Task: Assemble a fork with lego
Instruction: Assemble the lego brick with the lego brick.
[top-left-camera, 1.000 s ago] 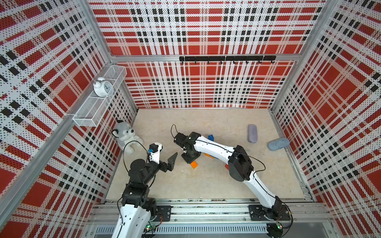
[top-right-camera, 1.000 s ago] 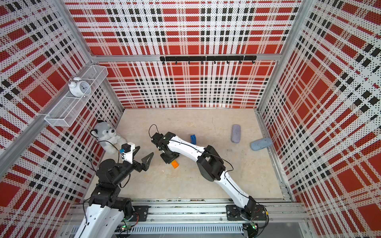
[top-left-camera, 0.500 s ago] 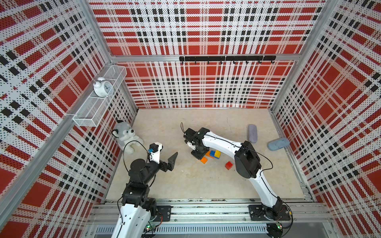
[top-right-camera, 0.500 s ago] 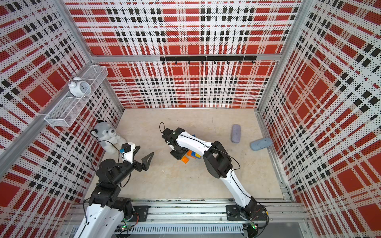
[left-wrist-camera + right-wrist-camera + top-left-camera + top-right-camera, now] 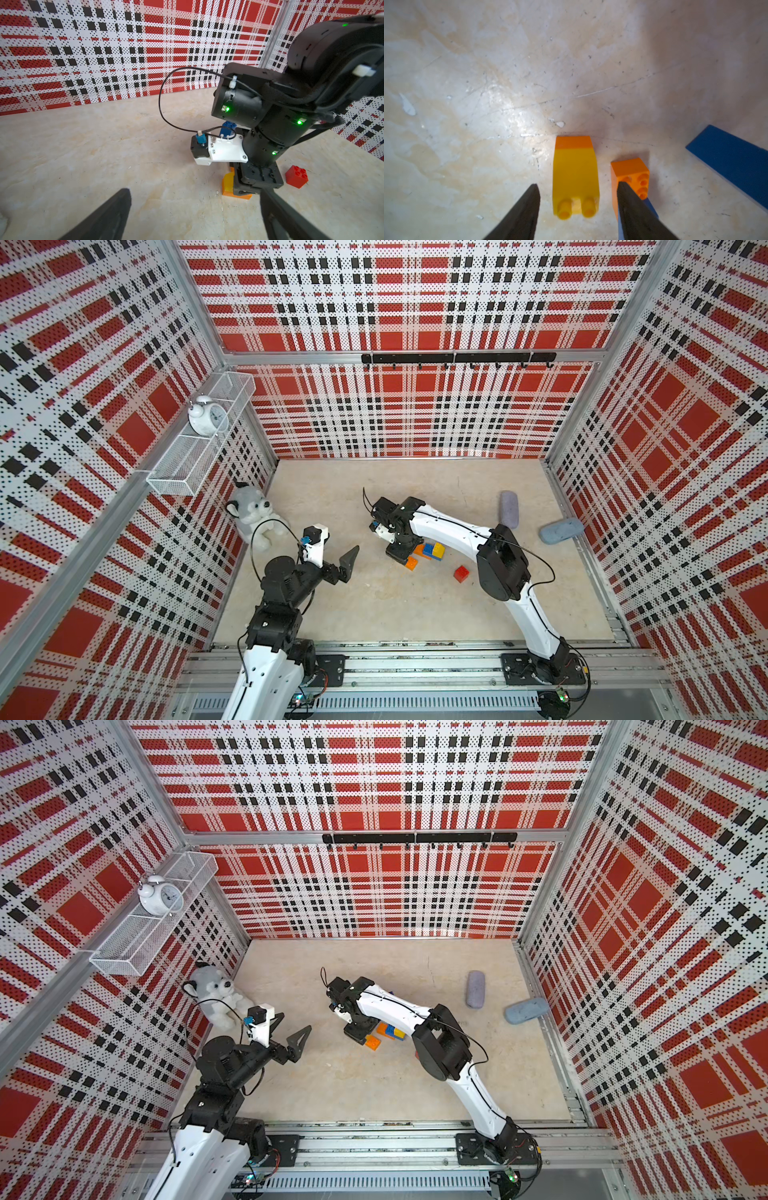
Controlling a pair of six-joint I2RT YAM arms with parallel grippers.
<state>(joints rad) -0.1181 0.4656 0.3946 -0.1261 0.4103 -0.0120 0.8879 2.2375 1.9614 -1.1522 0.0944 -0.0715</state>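
Two grippers share one bench (image 5: pixel 365 614), and the fork is not yet built. The left gripper (image 5: pixel 296 1022) hangs wide open and empty near the bench's left edge, well apart from the lego (image 5: pixel 429 552). The right gripper (image 5: pixel 577 184) stands over the pile with its jaws apart, clamping nothing.

The risk, as it looks, lies there. The jaws straddle a yellow brick (image 5: pixel 575 174) with a gap on either side. One finger (image 5: pixel 635 209) crosses in front of an orange brick (image 5: pixel 629 168) just beside it, and whether they touch cannot be told. A squeeze from here could catch that neighbour too, shoving it aside or twisting the yellow brick off line. With the left gripper so far off, nothing braces the pile. Any sideways push would likely slide bricks across the smooth top instead of seating them.

The lego lies about mid-bench, directly under the right gripper, with orange, blue and yellow pieces bunched together in both top views. The yellow brick sits between the right fingers. An orange band shows at its far end, probably a brick beneath it. A long blue brick (image 5: pixel 726 158) lies near, on the orange brick's other side. A red brick (image 5: pixel 461 573) sits alone toward the bench's front-right from the pile, outside the jaws as they stand.
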